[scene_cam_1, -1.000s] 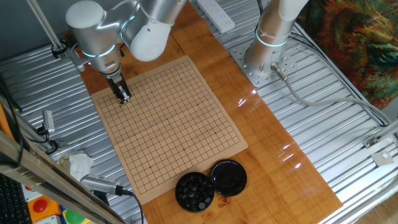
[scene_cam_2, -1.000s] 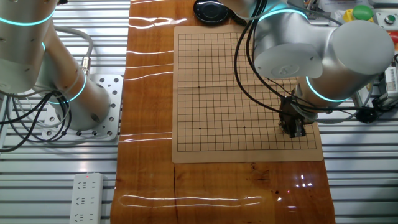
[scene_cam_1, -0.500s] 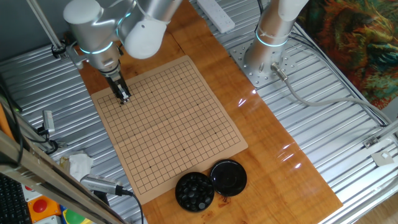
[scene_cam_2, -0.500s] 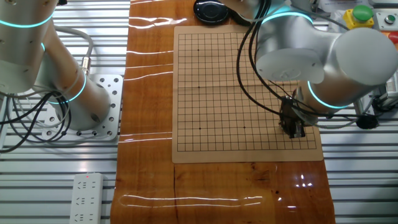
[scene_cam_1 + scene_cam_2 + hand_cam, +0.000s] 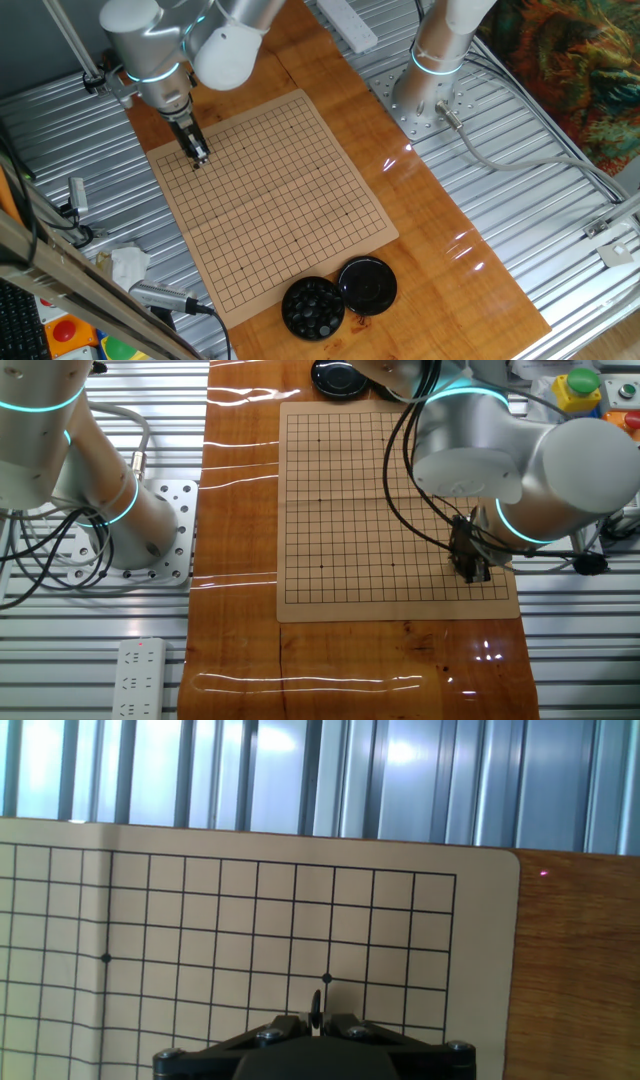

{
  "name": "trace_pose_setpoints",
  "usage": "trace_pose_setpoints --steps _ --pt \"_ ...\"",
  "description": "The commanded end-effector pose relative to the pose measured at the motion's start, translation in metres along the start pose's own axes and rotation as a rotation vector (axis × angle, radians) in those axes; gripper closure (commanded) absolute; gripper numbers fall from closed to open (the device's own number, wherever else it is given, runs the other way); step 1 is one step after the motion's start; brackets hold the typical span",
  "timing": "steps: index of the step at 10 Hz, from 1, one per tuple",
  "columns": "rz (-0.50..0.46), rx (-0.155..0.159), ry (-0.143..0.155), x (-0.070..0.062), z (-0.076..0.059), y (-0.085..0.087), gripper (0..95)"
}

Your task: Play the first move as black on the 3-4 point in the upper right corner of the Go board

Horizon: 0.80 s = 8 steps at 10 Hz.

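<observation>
Black stone (image 5: 316, 1010): tiny, glossy, seen edge-on, held upright betw. gripper fingertips just above Go board (image 5: 230, 940), near star pt by the corner.

Bench (image 5: 470, 250): a varnished wooden strip flanked by ribbed metal panels. Lying flat on the wood is the Go board (image 5: 270, 195). At its near end, touching each other, stand the bowl of black stones (image 5: 313, 307) and its round black lid (image 5: 368, 285). A white power strip (image 5: 347, 22) lies at the far end.
</observation>
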State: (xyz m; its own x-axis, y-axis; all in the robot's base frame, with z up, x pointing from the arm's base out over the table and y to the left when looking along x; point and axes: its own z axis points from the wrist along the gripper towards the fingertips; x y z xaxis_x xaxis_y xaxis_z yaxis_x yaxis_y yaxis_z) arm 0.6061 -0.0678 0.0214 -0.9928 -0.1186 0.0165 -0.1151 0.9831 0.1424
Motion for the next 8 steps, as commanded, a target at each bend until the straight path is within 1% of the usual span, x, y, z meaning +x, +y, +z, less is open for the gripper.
trace_pose_setpoints --steps 1,5,6,8 --pt "-0.006 -0.006 -0.005 0.0007 0.0009 -0.0005 95.0" --pt "-0.017 -0.038 -0.015 0.0024 0.0022 -0.0019 95.0" --pt "-0.017 -0.039 -0.016 0.0024 0.0022 -0.0019 95.0" --pt "-0.019 -0.061 -0.018 0.0025 0.0023 -0.002 95.0"
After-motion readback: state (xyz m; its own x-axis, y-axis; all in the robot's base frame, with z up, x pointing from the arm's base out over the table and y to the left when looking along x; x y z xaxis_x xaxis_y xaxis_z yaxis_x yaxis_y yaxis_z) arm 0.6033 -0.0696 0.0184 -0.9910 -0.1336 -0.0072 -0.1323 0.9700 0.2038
